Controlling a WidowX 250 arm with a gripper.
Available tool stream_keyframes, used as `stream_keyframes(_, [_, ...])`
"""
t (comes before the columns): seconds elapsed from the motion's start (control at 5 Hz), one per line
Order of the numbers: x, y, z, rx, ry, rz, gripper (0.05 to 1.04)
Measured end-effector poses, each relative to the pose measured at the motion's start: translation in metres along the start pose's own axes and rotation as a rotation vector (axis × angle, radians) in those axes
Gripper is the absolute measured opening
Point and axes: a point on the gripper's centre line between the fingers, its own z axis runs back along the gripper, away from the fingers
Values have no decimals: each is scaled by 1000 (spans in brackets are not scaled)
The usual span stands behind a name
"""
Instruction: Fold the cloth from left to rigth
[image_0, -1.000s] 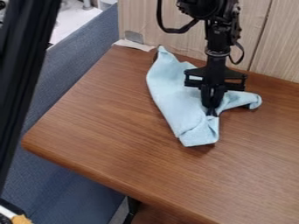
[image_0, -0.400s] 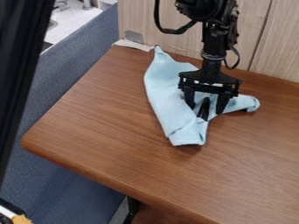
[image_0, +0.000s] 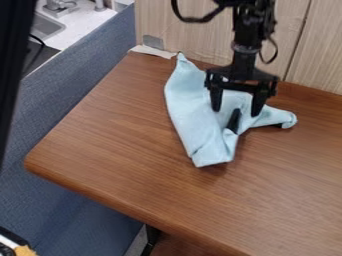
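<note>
While the end effector (image_0: 236, 112) hangs over the cloth (image_0: 189, 112), its fingers spread wide and gripping nothing, the cloth lies crumpled on the worktop (image_0: 120, 145) in the upper middle of the frame, one corner pointing right.

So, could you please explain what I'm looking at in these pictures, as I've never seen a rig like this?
The black machine is a robot arm, coming in from the top edge. At its lower end is a gripper with two fingers, spread apart. A fixed camera looks down at a slant on the brown table. On it lies a light blue cloth, rumpled, which the robot is meant to fold from left to right. The gripper is at the cloth but seems to hold nothing. I can't tell what the dark patch among the folds is.
</note>
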Motion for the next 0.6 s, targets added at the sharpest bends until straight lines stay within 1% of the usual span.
stream_keyframes(0.2, [-2, 1, 28, -17, -46, -4, 1000])
stream_keyframes(0.4, [-10, 4, 56, -32, -81, -32, 1000])
stream_keyframes(0.6, [-17, 6, 68, -43, -72, -50, 1000])
